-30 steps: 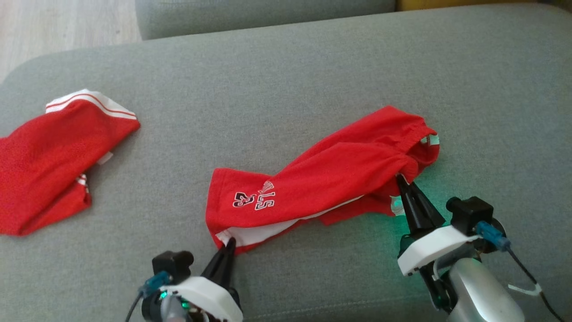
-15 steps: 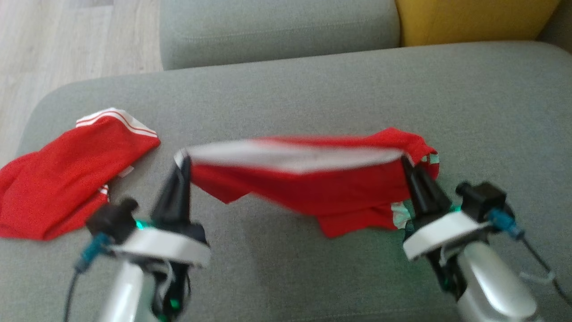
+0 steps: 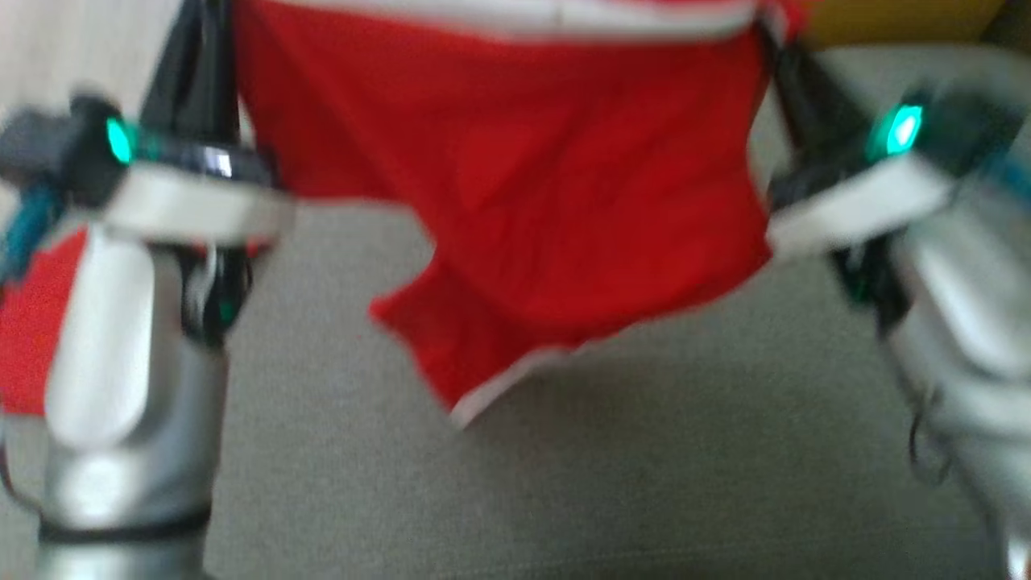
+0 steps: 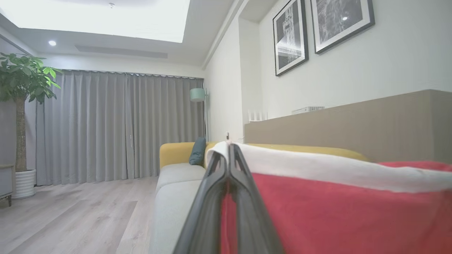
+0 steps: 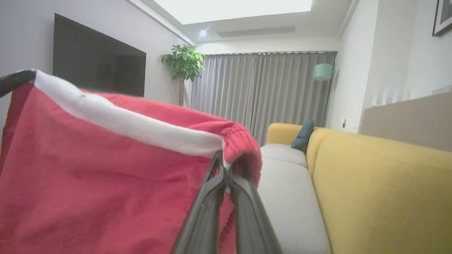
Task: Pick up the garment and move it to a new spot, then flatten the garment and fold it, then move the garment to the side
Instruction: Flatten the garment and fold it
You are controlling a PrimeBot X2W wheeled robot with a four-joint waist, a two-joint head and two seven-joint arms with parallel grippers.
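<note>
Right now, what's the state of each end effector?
Left end effector: shut on the red garment, at its white band.
Right end effector: shut on the red garment, at its gathered end.

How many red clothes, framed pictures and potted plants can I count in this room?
Red garments: 2, the held shorts and a second garment
Framed pictures: 2
Potted plant: 1
Total: 5
</note>
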